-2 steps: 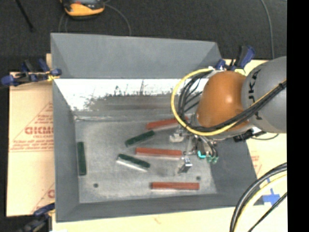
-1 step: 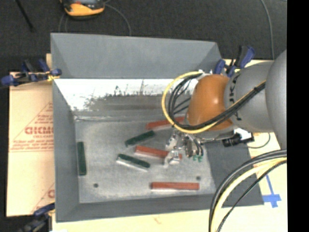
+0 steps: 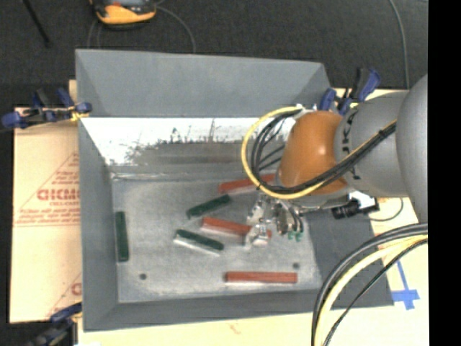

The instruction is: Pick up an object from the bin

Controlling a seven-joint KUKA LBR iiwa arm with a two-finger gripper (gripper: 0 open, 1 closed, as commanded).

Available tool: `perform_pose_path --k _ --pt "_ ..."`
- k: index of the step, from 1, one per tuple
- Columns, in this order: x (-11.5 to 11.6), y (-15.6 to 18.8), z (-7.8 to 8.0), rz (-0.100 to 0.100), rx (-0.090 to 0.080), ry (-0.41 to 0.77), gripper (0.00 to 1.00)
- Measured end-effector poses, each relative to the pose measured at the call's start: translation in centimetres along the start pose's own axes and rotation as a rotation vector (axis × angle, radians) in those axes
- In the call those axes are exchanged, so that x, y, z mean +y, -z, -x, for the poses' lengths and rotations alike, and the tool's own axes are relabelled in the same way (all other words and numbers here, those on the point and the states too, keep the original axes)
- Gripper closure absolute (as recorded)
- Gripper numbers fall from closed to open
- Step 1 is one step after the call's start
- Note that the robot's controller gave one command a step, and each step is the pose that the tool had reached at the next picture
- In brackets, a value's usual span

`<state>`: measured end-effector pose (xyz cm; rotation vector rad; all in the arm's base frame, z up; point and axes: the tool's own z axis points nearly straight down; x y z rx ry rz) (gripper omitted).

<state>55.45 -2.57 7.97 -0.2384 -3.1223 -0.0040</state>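
My gripper (image 3: 261,231) hangs low over the middle right of the bin floor, under the arm's orange cover. Its tip is at the right end of a short red stick (image 3: 223,227) that lies flat and slightly slanted; I cannot tell whether they touch. Just above and to the left lies a dark green stick (image 3: 209,207), tilted. Another green stick (image 3: 201,241) lies lower left of the red one. A second red stick (image 3: 233,187) lies farther back, its right end hidden behind the arm's cables.
A longer red stick (image 3: 261,277) lies along the bin's near wall, below the gripper. One green stick (image 3: 122,236) lies upright in the picture by the left wall. The arm and its cable loops cover the bin's right side.
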Motion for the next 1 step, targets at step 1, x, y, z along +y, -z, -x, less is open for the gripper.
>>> perform_pose_path --k 1 --pt "0.32 18.82 0.64 0.000 -0.016 -0.070 1.00"
